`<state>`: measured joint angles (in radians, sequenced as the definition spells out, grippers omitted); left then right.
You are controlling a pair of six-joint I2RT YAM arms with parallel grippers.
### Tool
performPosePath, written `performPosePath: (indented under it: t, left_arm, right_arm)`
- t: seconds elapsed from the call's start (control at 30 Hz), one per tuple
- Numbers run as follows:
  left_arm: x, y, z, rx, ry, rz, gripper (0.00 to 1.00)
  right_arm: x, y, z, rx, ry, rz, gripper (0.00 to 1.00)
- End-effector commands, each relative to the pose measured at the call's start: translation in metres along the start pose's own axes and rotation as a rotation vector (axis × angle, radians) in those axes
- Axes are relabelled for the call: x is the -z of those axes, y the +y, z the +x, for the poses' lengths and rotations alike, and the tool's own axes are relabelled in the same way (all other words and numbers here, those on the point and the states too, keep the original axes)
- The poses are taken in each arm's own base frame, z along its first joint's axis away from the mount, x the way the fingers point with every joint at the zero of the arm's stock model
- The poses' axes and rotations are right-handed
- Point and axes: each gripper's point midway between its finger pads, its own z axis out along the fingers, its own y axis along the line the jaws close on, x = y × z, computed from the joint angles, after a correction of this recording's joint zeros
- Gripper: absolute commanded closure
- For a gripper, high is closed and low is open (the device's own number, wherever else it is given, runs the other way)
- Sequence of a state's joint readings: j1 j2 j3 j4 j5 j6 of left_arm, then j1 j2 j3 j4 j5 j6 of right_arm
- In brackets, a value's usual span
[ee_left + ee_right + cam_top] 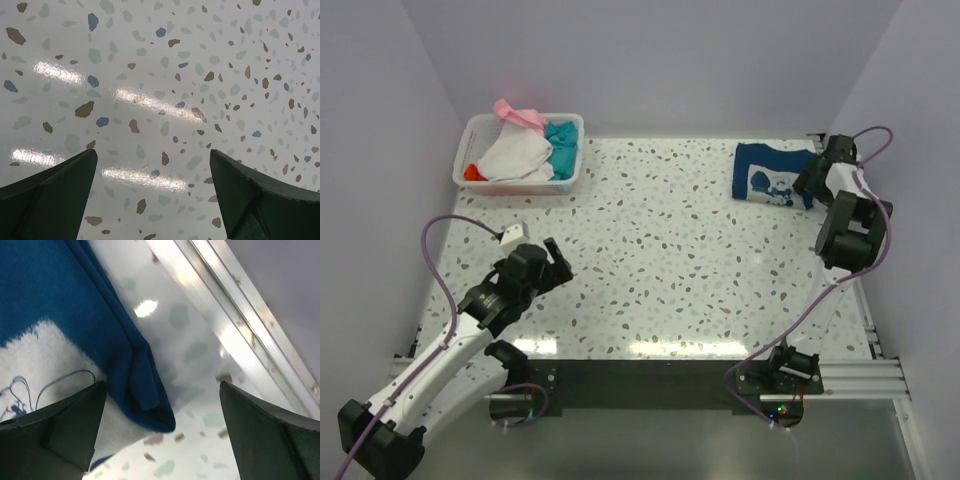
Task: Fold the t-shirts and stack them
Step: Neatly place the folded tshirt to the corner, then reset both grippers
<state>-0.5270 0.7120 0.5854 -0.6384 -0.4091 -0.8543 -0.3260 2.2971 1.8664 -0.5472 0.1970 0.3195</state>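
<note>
A folded navy-blue t-shirt (770, 174) with a white cartoon print lies flat at the far right of the table. My right gripper (813, 183) hangs over its right edge, open, with the shirt's folded corner (145, 395) lying loose on the table between the fingers. White, teal, pink and orange-red t-shirts (525, 150) are heaped in a white basket (563, 186) at the far left. My left gripper (558, 262) stands open over bare table (155, 125) at the near left, nothing between its fingers (60, 185).
An aluminium rail (235, 315) runs along the table's right edge, close to the right gripper. Walls close in the table at the back and both sides. A black bar with the arm bases (650, 385) runs along the near edge.
</note>
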Motion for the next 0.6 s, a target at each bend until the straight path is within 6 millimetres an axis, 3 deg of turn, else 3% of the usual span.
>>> performPosePath:
  t: [0.0, 0.07, 0.1, 0.17, 0.2, 0.23, 0.27, 0.4, 0.47, 0.53, 0.57]
  left_arm:
    - [0.007, -0.012, -0.013, 0.025, -0.029, 0.041, 0.0]
    - [0.007, -0.014, -0.013, 0.025, -0.032, 0.05, 0.0]
    - [0.007, -0.015, -0.013, 0.023, -0.033, 0.055, 0.0]
    - [0.008, -0.015, -0.014, 0.022, -0.03, 0.06, 0.0]
    - [0.008, -0.015, -0.013, 0.021, -0.03, 0.062, 0.0]
    - [0.008, -0.016, -0.014, 0.022, -0.032, 0.064, 0.0]
    - [0.008, -0.016, -0.013, 0.021, -0.03, 0.068, 0.0]
    - [0.01, -0.019, -0.015, 0.02, -0.034, 0.085, 0.0]
    - [0.009, -0.017, -0.013, 0.021, -0.034, 0.08, 0.0]
    - [0.008, -0.018, -0.013, 0.026, -0.036, 0.088, 0.0]
    - [0.007, -0.018, -0.011, 0.024, -0.029, 0.089, 0.0]
  right_arm:
    - [0.043, -0.006, -0.038, -0.106, -0.203, 0.007, 0.01]
    - [0.058, -0.006, -0.048, -0.139, -0.248, -0.004, 0.01]
    - [0.055, -0.005, -0.047, -0.139, -0.239, -0.005, 0.01]
    - [0.056, -0.008, -0.04, -0.132, -0.224, 0.022, 0.01]
    - [0.053, -0.01, -0.027, -0.12, -0.213, 0.031, 0.01]
    - [0.066, -0.005, -0.046, -0.139, -0.305, -0.008, 0.01]
    - [0.071, -0.004, -0.049, -0.146, -0.333, -0.029, 0.01]
    - [0.073, 0.003, -0.039, -0.114, -0.336, -0.078, 0.01]
    - [0.083, 0.007, -0.047, -0.112, -0.393, -0.112, 0.01]
    - [0.082, 0.006, -0.032, -0.098, -0.397, -0.124, 0.01]
    - [0.092, 0.009, -0.044, -0.102, -0.458, -0.153, 0.01]
